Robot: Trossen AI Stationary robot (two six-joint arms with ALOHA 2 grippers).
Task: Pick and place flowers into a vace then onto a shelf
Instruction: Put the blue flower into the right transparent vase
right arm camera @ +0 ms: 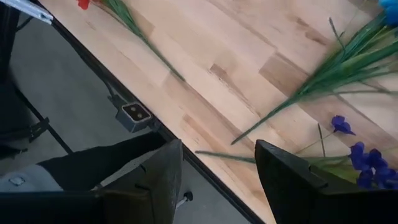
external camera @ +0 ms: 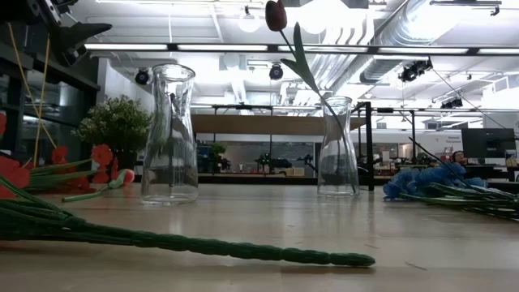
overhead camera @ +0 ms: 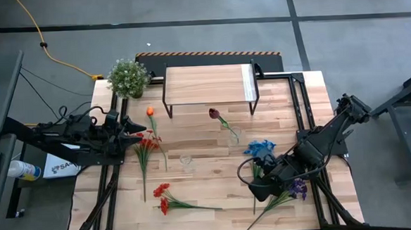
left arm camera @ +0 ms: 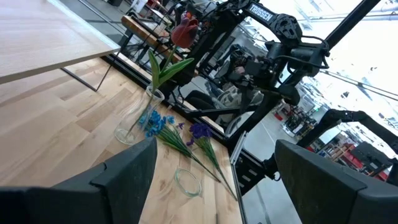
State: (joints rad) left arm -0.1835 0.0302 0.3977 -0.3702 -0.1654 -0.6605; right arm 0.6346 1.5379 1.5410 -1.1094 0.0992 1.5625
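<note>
- The low view alone shows both glass vases upright: an empty vase [external camera: 169, 134] and a second vase [external camera: 337, 148] holding the dark red bud [external camera: 276, 15], whose stem leans out of the neck
- From above, that bud [overhead camera: 214, 114] sits just in front of the shelf [overhead camera: 207, 84], its stem running down toward the table's front
- Red flowers [overhead camera: 145, 142] and the orange tulip [overhead camera: 150, 111] lie flat at the left, stems pointing to the front edge; another red bunch [overhead camera: 162, 195] trails its stem rightward
- Blue spray [overhead camera: 261, 148] and purple spray [overhead camera: 297, 189] lie at the right
- Left gripper [overhead camera: 137, 131] hovers over the red flowers, jaws released and empty
- Right gripper [right arm camera: 214, 180] hangs over the tabletop near the purple spray, jaws parted, grasping nothing
</note>
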